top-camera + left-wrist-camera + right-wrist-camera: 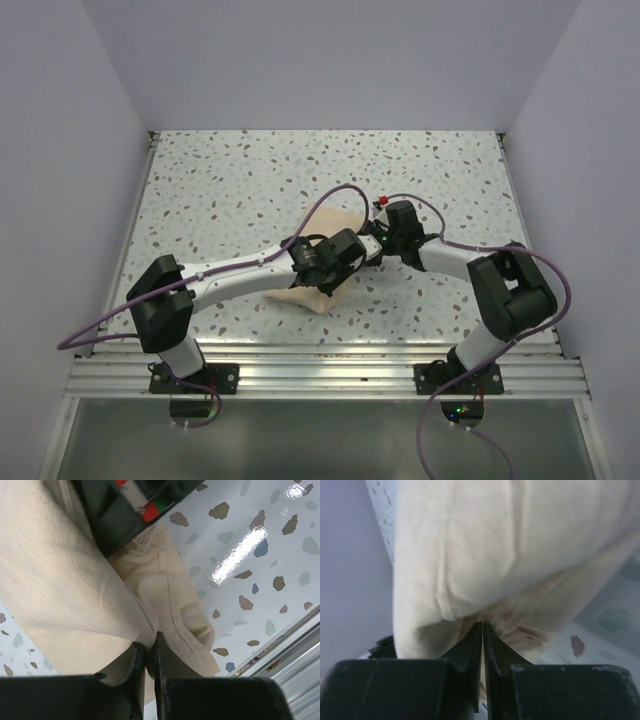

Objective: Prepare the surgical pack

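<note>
The surgical pack [312,297] is a tan cloth bundle lying mid-table, largely covered by both wrists. My left gripper [350,252] reaches over it from the left. In the left wrist view that gripper [148,649] is shut on a fold of the pack [60,595], with cloth pinched between its fingers. My right gripper [373,243] comes in from the right. Its jaws [482,625] stand almost together with their tips against the underside of a hanging fold of the pack [495,545]. Whether cloth is caught between them cannot be seen.
The speckled white table [220,190] is walled by pale panels on the left, right and back. A metal rail [320,375] runs along the near edge and also shows in the left wrist view [295,645]. The right arm's black housing [115,510] hangs just above the cloth.
</note>
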Available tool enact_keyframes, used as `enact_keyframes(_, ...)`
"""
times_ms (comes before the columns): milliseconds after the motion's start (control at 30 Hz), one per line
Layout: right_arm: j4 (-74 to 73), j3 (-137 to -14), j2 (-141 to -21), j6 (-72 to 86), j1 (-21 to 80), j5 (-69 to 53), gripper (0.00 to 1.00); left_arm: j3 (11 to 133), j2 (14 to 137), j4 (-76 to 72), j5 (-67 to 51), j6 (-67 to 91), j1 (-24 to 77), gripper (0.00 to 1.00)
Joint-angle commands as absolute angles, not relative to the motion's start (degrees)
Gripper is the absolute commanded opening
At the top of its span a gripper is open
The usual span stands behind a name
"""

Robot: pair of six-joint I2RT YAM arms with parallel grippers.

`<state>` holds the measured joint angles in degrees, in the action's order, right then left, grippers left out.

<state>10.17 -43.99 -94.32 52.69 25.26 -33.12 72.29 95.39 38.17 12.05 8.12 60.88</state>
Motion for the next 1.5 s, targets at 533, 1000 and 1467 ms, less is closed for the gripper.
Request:
enact_keyframes(533,4.8,-41.6,-88.7,47.8,29.3,-37.2,0.0,74.4,93.3,33.7,9.0,7.1,59.9,0.0)
enact_keyframes(1000,30.4,-41.6,-105.4,63.6,33.3,-33.6,0.0,75.7,93.5,33.9,7.9,6.3,60.0,0.0)
enact_keyframes(1467,-9.6,-45.2,-86.5,43.8,21.8,-33.1,0.0,68.4,89.4,32.5,9.6,8.3,59.9,0.0)
